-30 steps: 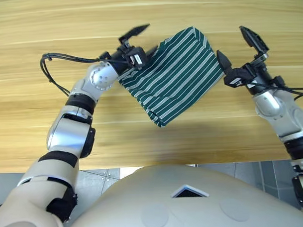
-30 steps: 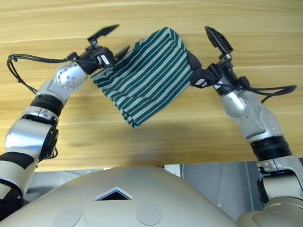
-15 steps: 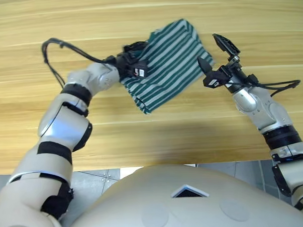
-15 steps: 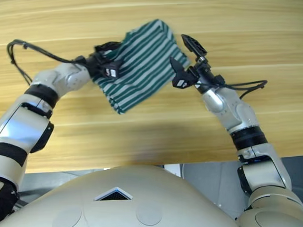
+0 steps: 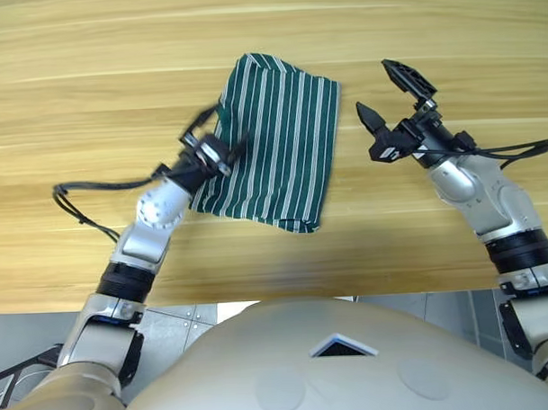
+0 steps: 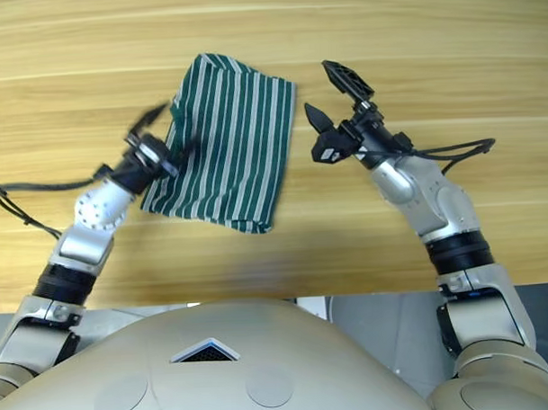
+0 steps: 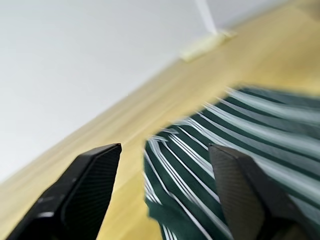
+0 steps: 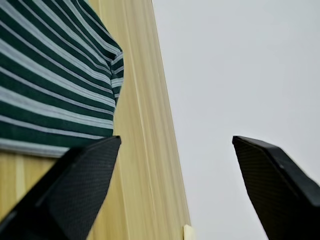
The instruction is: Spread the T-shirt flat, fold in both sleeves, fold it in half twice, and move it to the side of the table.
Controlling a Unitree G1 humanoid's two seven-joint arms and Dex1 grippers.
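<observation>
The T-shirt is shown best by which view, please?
The left eye view: the whole folded T-shirt lies on the table. The right eye view matches; each wrist view shows a striped corner.

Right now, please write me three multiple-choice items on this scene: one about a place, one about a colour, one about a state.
1. Where is the shirt?
A) flat on the table
B) on the floor
C) hung over an arm

2. What colour is it?
A) red with white stripes
B) plain blue
C) green with white stripes

3. How is the right pincer?
A) shut on the shirt
B) open, apart from the shirt
C) shut, empty

Key: 1 A, it lies folded on the table; 2 C, both eye views show it; 3 B, its jaws stand apart beside the shirt.
</observation>
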